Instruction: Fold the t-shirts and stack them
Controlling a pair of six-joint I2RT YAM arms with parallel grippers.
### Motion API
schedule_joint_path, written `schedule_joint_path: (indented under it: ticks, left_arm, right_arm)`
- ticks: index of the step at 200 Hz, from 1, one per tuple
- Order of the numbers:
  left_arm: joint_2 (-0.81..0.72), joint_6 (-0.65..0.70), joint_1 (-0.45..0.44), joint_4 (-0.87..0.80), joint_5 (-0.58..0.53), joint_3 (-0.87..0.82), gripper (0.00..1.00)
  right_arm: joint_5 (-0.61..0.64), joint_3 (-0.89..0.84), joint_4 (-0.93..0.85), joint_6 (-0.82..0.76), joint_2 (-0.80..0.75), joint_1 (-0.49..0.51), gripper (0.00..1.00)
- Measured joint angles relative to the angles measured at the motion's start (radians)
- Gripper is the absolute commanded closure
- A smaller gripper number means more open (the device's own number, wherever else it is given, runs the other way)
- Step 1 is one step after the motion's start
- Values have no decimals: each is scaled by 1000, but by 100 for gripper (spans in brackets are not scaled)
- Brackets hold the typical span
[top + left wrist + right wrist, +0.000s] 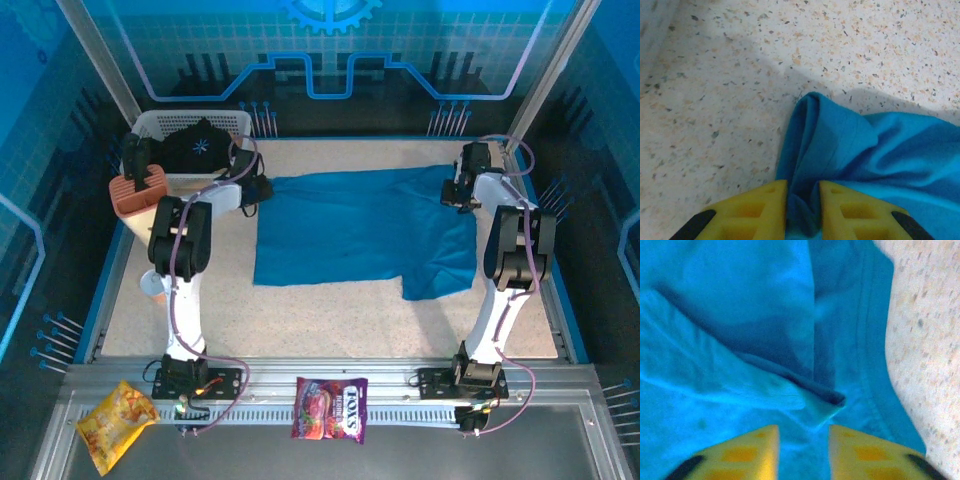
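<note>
The speckled surface (330, 310) carries the teal-blue t-shirt (360, 235), spread mostly flat across its middle and far half, with one lower corner hanging out toward the right arm. At the far left corner stands the white basket (160, 125), and the black t-shirt (200, 145) with its pale starburst lies bunched inside it.

The left gripper (802, 210) sits at the teal shirt's left edge. Its yellow fingers stand slightly apart and a raised ridge of blue cloth fills the gap; I cannot tell whether they press it or merely flank it. The right gripper (803, 455) is over the shirt's far right edge, its fingers spread, with flat cloth below and a small folded tip just ahead of them.

On the metal ledge by the arm bases lie a purple sweets bag (330, 408) and a yellow snack bag (115, 422).
</note>
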Motion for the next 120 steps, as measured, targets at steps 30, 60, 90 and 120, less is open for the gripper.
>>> schedule_joint_path:
  ticks: [30,60,90,120]
  left_arm:
    - [-49,4,0,-1,-10,-29,63]
    - [-97,10,0,-2,-23,-29,45]
    - [-140,20,0,-18,-28,-22,39]
    - [-171,29,0,-40,-24,-8,21]
  right_arm:
    - [-11,-3,-96,6,-3,-8,45]
    - [-48,13,-156,6,-10,-11,45]
    - [-102,121,-209,6,-6,-3,48]
    - [-127,371,-249,-5,85,34,54]
